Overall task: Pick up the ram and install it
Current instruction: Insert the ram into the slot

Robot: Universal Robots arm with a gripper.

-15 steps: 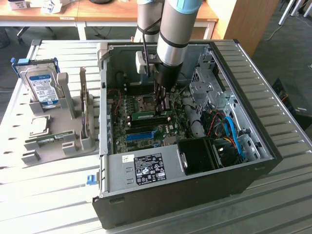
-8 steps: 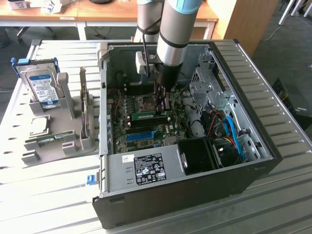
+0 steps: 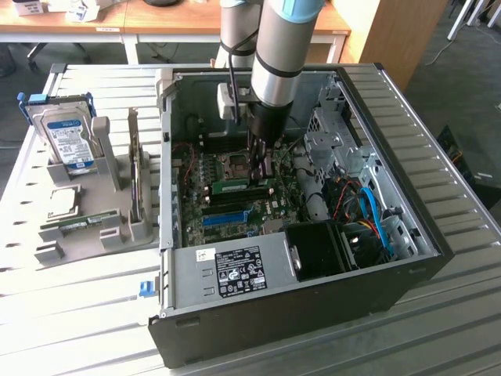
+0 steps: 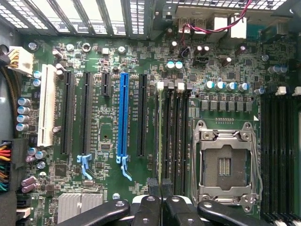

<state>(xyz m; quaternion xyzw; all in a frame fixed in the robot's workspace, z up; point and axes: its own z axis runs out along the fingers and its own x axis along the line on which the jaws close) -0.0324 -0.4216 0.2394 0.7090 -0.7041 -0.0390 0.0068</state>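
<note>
The ram (image 3: 235, 186) is a narrow green stick standing on edge on the motherboard inside the open computer case (image 3: 407, 270). My gripper (image 3: 262, 174) reaches down into the case and is shut on the stick near one end. In the wrist view the ram (image 4: 159, 136) shows as a thin edge-on line running away from the gripper (image 4: 160, 186), along the black memory slot (image 4: 167, 136) closest to the expansion slots. Whether it sits fully in that slot cannot be told.
The CPU socket (image 4: 225, 162) lies beside the memory slots, and a blue slot (image 4: 123, 115) on the other side. A black fan housing (image 3: 317, 249) and cables (image 3: 376, 211) crowd the case. On the exterior view's left, a grey holder (image 3: 102, 227) carries a hard drive (image 3: 69, 137) and another green stick (image 3: 82, 225).
</note>
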